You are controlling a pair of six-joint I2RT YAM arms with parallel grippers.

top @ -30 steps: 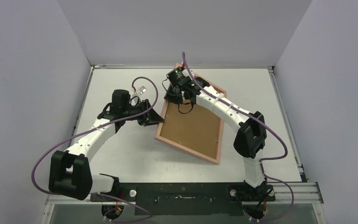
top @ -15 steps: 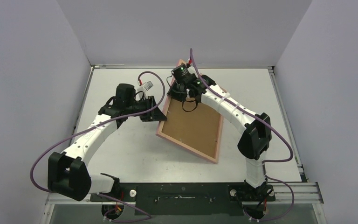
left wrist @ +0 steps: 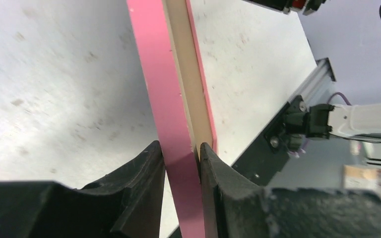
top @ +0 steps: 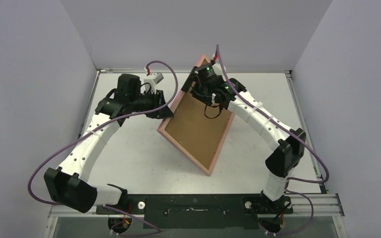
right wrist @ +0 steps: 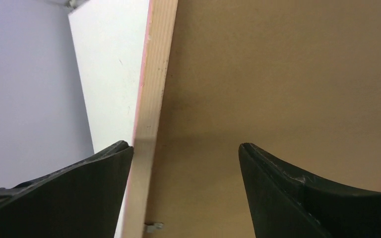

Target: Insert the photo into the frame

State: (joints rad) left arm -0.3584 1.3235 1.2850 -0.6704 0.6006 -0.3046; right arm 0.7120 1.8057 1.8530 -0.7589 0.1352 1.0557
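The frame [top: 180, 147] stands steeply tilted on the table, its far corner raised and its back towards the top camera. A plain brown backing board [top: 201, 126] fills that back. My left gripper [top: 164, 110] is shut on the frame's left rail; in the left wrist view the pink rail [left wrist: 163, 74] sits pinched in the left gripper [left wrist: 181, 146]. My right gripper [top: 198, 91] is at the raised top end, open. In its own view the right gripper [right wrist: 184, 146] straddles the pale wood rail [right wrist: 156, 74] and the board [right wrist: 278, 74] without pinching them. The photo is hidden.
A small metal tab [right wrist: 153, 226] sits on the inner side of the frame's wood rail. Pale walls close the white table [top: 129, 153] on three sides. A black mounting rail [top: 198, 204] with the arm bases runs along the near edge. Purple cables loop from both arms.
The frame has risen from a tilt to a steeper one, its left side up. My right gripper has opened. Both wrists have moved up and away.
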